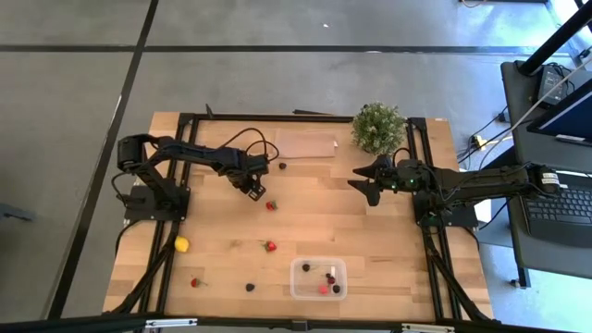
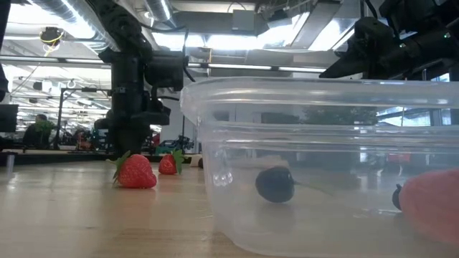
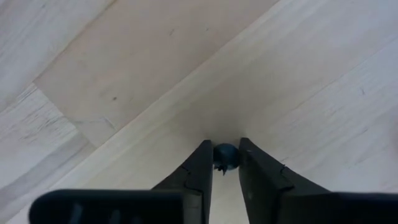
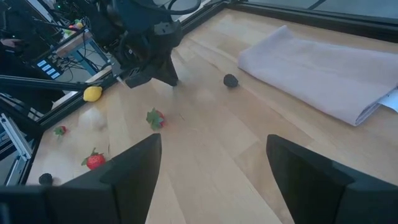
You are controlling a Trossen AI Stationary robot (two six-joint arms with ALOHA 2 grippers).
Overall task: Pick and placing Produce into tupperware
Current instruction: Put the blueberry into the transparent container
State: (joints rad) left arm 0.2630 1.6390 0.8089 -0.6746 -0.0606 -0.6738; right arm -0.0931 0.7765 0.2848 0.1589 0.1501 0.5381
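Note:
My left gripper (image 3: 225, 158) points down at the wooden table (image 1: 370, 231), left of the middle, and is shut on a small dark berry (image 3: 225, 155). My right gripper (image 1: 359, 180) hangs open above the table's right part, holding nothing. The clear tupperware (image 1: 297, 277) stands near the front edge and holds at least three dark berries (image 2: 275, 184) and a red piece (image 1: 323, 289). Loose on the table lie strawberries (image 1: 271, 205) (image 1: 270, 246) (image 1: 196, 282), dark berries (image 1: 282, 166) (image 1: 250, 287) and a yellow lemon (image 1: 182, 244). My left gripper pinches the dark berry's two sides (image 3: 217, 154) between its two fingertips (image 3: 204, 158). The fingers come from above, pointing down. The berry sits at the wood's surface; whether it still rests on the table I cannot tell.
A bushy green potted plant (image 1: 377, 127) stands at the far right. A flat pale sheet (image 1: 305, 144) lies at the far edge, beside it. Black frame rails (image 1: 190, 120) run along the table's sides. Bare wood lies between the two arms.

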